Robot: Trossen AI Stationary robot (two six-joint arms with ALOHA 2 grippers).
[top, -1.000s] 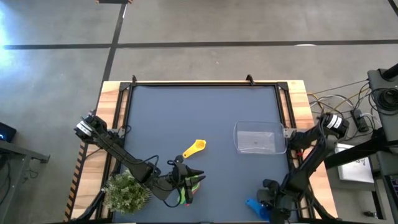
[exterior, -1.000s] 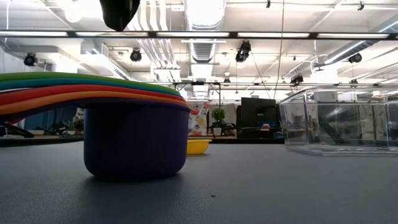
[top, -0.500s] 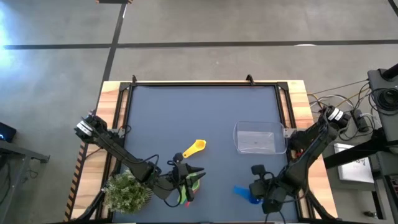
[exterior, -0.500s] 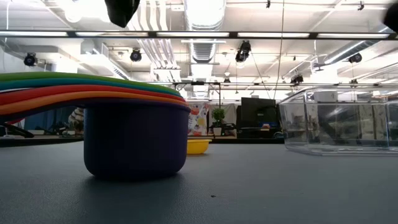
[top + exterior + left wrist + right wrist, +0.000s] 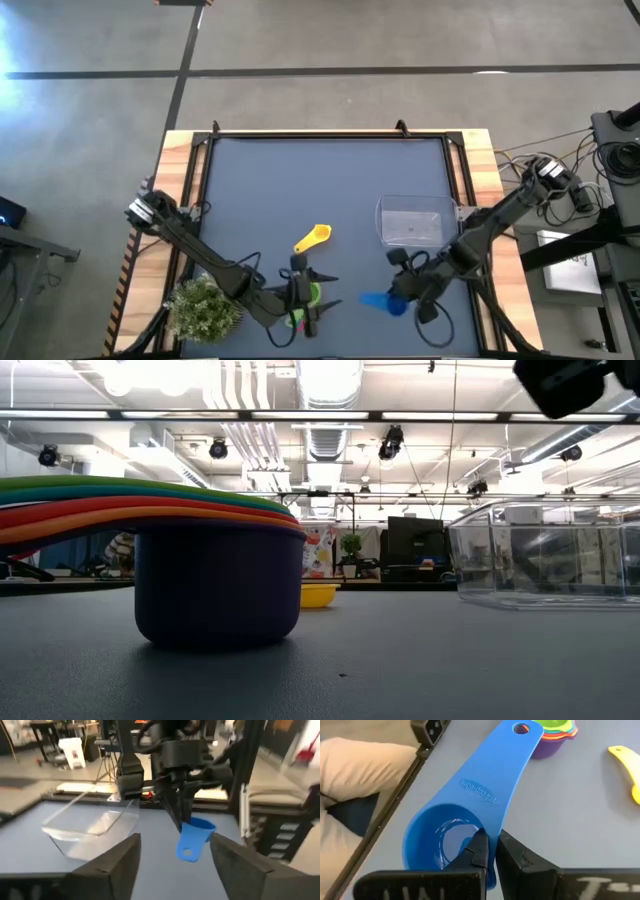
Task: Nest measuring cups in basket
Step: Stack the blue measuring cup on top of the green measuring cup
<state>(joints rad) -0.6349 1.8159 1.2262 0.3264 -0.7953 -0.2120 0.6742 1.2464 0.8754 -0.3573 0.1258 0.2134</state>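
Note:
My right gripper (image 5: 398, 292) is shut on the blue measuring cup (image 5: 378, 302), above the table near its near edge, between the clear basket (image 5: 412, 222) and the stack of nested cups (image 5: 300, 305). In the low view the stack rests on its purple bottom cup (image 5: 220, 585). The yellow cup (image 5: 313, 238) lies alone on the table farther back. My left gripper (image 5: 328, 292) is open over the stack and touches nothing. Its fingers (image 5: 117, 865) frame the blue cup (image 5: 195, 837) in the left wrist view. My right gripper pinches the blue cup's bowl wall (image 5: 489, 831) where the handle joins it, one finger (image 5: 479, 849) inside the bowl and one outside. The fingers point down from above. The cup is lifted clear and tilted, its handle (image 5: 187, 851) slanting down toward the stack.
A green potted plant (image 5: 205, 305) stands at the near left corner beside the left arm. The basket (image 5: 545, 555) stands on the right half of the table. Wooden rails (image 5: 180, 160) border the dark table top. Bare table lies between the stack and the blue cup.
My right gripper has carried the blue cup from the near right corner toward the table's left, closer to the stack, lifting it. My left gripper has gone out of the low view's top above the stack.

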